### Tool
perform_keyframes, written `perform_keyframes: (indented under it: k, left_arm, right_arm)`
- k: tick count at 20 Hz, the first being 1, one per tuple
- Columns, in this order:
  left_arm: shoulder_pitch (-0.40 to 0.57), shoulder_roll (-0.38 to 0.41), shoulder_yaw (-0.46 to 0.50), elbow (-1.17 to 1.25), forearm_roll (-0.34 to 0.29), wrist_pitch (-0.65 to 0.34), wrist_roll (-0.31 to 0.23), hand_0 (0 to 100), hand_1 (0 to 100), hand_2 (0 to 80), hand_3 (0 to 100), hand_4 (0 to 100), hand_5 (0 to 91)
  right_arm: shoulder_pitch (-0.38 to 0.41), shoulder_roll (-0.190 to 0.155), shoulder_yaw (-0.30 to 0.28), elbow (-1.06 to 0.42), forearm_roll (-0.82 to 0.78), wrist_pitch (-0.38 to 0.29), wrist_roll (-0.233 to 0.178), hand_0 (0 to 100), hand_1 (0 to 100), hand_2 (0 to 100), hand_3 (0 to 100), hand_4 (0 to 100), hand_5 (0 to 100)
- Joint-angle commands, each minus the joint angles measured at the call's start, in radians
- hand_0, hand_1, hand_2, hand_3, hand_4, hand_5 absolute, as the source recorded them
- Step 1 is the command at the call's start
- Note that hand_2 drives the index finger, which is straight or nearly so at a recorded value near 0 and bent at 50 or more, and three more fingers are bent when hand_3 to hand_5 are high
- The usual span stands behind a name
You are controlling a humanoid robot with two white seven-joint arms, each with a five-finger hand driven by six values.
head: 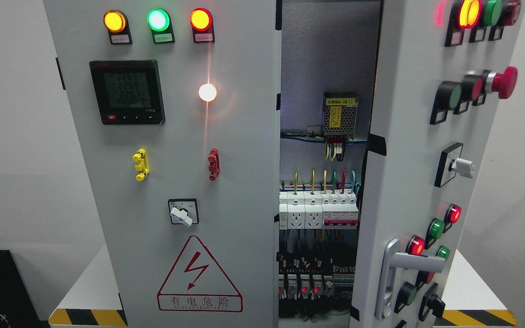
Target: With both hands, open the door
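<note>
Where the picture ends at the bottom, a white surface (pixel 470 278) edged with yellow-and-black hazard tape (pixel 87 316) carries a grey electrical cabinet; neither robot hand is in view, so nothing can be said of their fingers. Nearest on the right stands the right door (pixel 408 150), swung open toward the viewer and seen at a slant, with a silver lever handle (pixel 404 264) low on it (the lever points right). Red and green indicator lamps cluster around that handle, a white rotary switch (pixel 460 167) sits midway up, and a red mushroom button (pixel 504 82) juts out higher. A little farther back, the left door (pixel 176 150) is shut and faces the camera: a triangular red warning sign (pixel 198 275) near its foot, a white selector knob (pixel 181 214) above that, a yellow clip (pixel 141 164) and a red clip (pixel 213 164), a digital meter (pixel 127 92), then amber, green and red lamps along the top. Farthest, through the gap between the doors, the cabinet interior (pixel 326 54) shows white breakers (pixel 317 214), coloured wires and a small power supply (pixel 340 114) on the back panel.
</note>
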Motion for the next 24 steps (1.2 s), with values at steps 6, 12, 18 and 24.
perform_keyframes:
  k: [6,12,18,24]
  left_arm:
    - [0.001,0.001,0.0,0.003,0.0,0.005,0.0,0,0,0.0,0,0,0.0]
    - [0.01,0.004,0.0,0.002,-0.001,0.005,0.0,0,0,0.0,0,0,0.0]
    - [0.013,0.004,0.0,0.0,0.0,0.004,0.0,0,0,0.0,0,0,0.0]
    - [0.021,0.007,0.002,-0.026,0.0,0.004,0.0,0,0,0.0,0,0,0.0]
  right_arm:
    - [0.0,0.0,0.0,0.0,0.0,0.0,0.0,19,0,0,0,0,0]
    - [0.0,0.0,0.0,0.0,0.0,0.0,0.0,19,0,0,0,0,0]
    - [0.0,0.0,0.0,0.0,0.0,0.0,0.0,19,0,0,0,0,0]
    - [0.0,0.0,0.0,0.0,0.0,0.0,0.0,19,0,0,0,0,0]
